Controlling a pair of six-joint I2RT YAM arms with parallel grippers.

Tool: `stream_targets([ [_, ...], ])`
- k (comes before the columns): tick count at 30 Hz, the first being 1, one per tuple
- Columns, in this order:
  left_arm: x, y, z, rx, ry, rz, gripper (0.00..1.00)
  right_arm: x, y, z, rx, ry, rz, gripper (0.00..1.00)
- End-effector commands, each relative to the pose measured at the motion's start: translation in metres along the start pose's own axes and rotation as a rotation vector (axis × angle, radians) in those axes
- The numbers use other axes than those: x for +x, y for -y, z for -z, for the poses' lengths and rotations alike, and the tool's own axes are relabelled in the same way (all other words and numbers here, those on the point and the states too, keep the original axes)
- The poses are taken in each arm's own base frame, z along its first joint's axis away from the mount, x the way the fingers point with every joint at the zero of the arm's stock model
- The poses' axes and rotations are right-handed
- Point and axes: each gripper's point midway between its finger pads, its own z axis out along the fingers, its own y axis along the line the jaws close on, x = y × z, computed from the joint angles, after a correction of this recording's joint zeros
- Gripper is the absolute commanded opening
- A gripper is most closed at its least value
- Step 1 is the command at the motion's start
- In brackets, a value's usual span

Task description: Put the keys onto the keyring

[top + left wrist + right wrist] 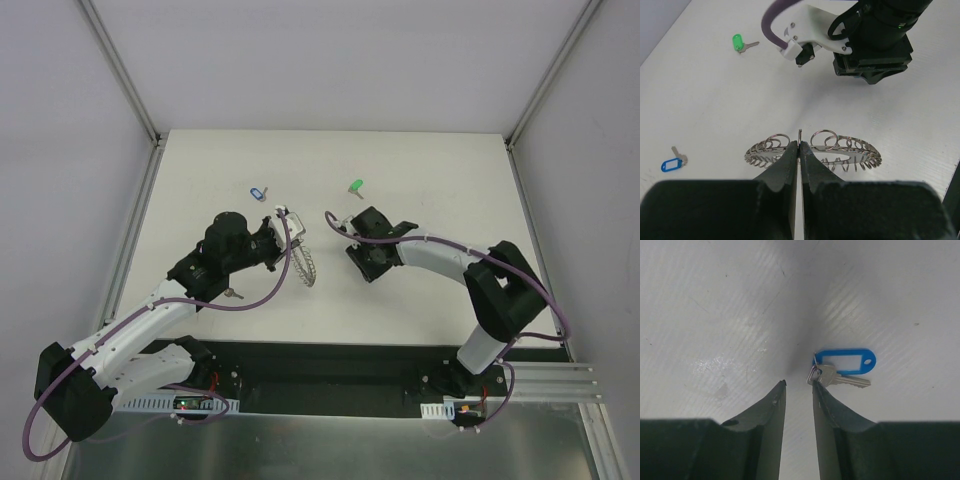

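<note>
**Keyring pinched, blue key loose beside open tips**

Nearest, over a white, faintly scuffed table [400, 300]: left gripper [800, 145] pressed together on the rim of the keyring [860, 150]. Right gripper [799, 384] parted, gripping nothing, tips down just beside the solid-blue key [840, 365], which lies flat on the surface. Farther out, a pale blue key [258, 192] and a green key [354, 186], well apart. Beyond, plain pale walls [330, 60] and metal corner posts [120, 70].

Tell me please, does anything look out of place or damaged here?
Nothing looks damaged or spilled. One thing is slightly off: the blue-tagged key lies just beside the open fingertips of the right gripper, not between them. The left gripper is shut on the rim of the keyring, which looks intended.
</note>
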Motion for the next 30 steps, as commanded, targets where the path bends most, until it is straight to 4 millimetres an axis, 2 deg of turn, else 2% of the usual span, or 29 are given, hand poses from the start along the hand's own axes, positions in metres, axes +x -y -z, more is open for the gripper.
stream_targets([
  [1, -0.015, -0.004, 0.002, -0.022, 0.052, -0.04, 0.0, -0.014, 0.0, 0.002, -0.013, 0.109, 0.03, 0.31],
  [4, -0.014, -0.004, 0.002, -0.024, 0.05, -0.039, 0.0, -0.015, 0.006, 0.001, 0.022, 0.146, 0.012, 0.31],
  [13, -0.012, -0.004, 0.0, -0.023, 0.043, -0.035, 0.0, -0.024, 0.016, 0.024, 0.028, 0.247, -0.02, 0.31],
  [18, -0.012, -0.004, 0.0, -0.023, 0.041, -0.029, 0.0, -0.019, 0.017, 0.018, -0.02, 0.258, -0.029, 0.31],
  [23, -0.01, -0.003, -0.002, -0.02, 0.035, -0.014, 0.0, -0.025, 0.013, 0.012, -0.052, 0.276, -0.026, 0.3],
  [30, -0.015, -0.002, -0.001, -0.016, 0.047, 0.03, 0.0, -0.02, 0.011, 0.0, -0.073, 0.268, -0.036, 0.29],
])
